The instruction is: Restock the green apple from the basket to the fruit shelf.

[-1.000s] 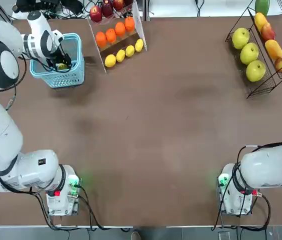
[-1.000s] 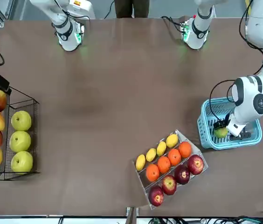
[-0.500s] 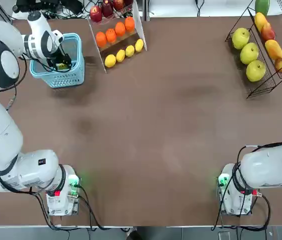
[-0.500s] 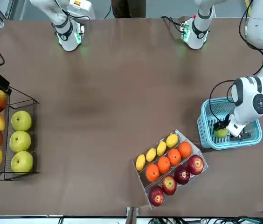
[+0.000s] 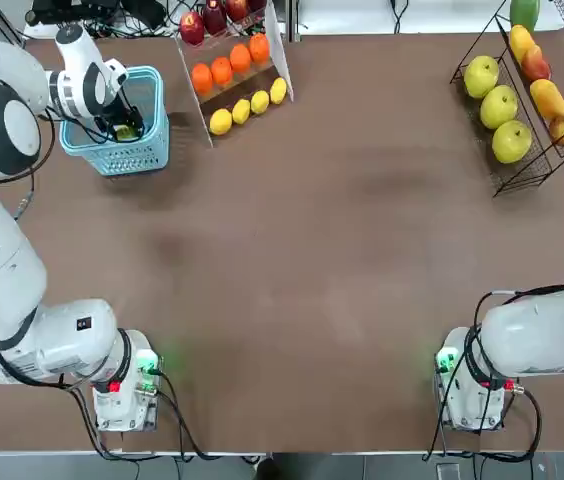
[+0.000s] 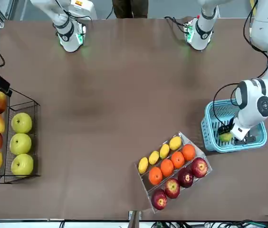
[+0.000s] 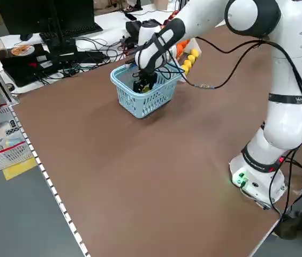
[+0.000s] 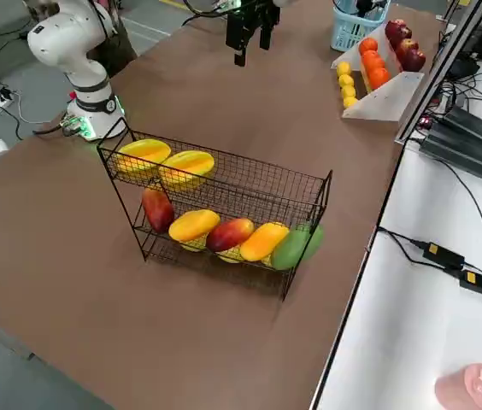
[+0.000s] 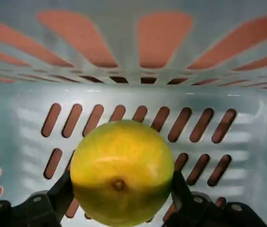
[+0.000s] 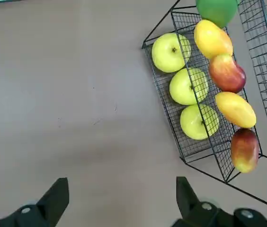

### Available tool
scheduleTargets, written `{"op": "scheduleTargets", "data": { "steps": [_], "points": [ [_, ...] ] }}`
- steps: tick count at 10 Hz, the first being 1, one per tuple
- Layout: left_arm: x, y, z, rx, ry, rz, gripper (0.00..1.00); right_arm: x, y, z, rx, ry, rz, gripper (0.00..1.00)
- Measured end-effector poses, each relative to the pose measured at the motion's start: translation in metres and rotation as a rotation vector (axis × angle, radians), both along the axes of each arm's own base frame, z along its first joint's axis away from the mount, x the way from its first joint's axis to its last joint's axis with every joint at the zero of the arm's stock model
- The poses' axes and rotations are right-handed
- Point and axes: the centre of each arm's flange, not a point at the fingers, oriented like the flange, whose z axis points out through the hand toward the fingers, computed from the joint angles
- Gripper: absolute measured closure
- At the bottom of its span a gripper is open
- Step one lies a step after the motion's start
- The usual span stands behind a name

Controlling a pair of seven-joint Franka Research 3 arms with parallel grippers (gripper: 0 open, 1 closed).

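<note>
The left arm reaches far forward and bends down at the wrist, so that the left claw sits inside the basket at the far left corner of the tabletop. Its two fingers press on either side of the green apple, holding it just over the slotted basket floor. From overhead the apple shows only as a small yellow-green patch under the wrist, close to the basket's near wall.

The right arm is raised over the right part of the tabletop, and the right claw hangs spread wide with nothing between its fingers, looking down on the fruit shelf.

The basket stands near the far left edge, with a white stand of oranges and lemons just beside it. The fruit shelf is at the far right edge, well apart from the basket, and a broad bare stretch of tabletop lies between them.

The apple is round and smooth, yellow-green, with a small brown dimple facing the left wrist camera.
</note>
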Motion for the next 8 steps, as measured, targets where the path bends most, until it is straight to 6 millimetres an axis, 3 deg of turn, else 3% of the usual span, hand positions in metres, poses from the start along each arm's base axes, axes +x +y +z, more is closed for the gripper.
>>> {"op": "scheduleTargets", "data": {
  "steps": [4, 8],
  "points": [
    [0.004, 0.001, 0.005, 0.002, -0.014, 0.000, 0.14, 0.001, 0.008, -0.002, 0.000, 0.003, 0.013, 0.00],
    [0.012, 0.001, 0.058, 0.015, -0.062, 0.018, 0.14, 0.007, 0.008, -0.009, -0.001, 0.000, 0.013, 0.00]
  ]
}}
